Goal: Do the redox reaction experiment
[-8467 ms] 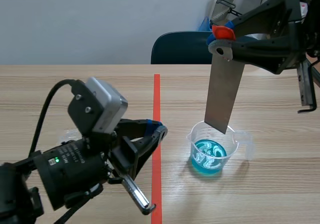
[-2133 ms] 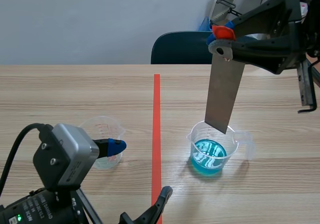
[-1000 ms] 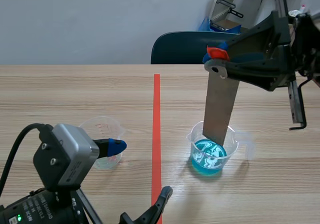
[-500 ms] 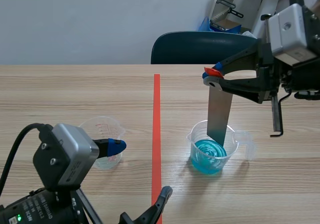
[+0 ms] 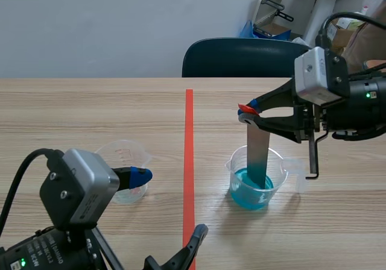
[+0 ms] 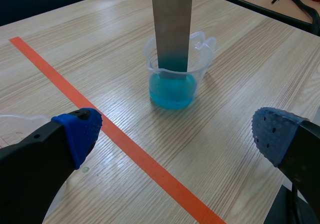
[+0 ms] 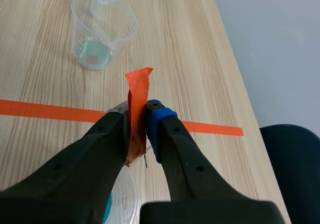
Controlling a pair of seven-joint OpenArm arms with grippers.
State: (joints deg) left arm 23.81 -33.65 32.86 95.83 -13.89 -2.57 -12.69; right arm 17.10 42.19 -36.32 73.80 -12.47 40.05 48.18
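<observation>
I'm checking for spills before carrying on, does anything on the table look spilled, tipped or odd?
Nothing stands out. The beaker of blue liquid is upright, with no liquid seen on the table. The right hand holds the metal strip upright in it. The small beaker is upright.

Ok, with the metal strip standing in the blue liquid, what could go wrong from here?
Nothing steadies the plastic cup, so a sideways move of the right gripper could let the metal strip lever it over and spill the blue liquid. The gripper pinches only the orange tape at the strip's top, so the strip might slip or swing. The open left gripper sits close to the second cup and could knock it.
</observation>
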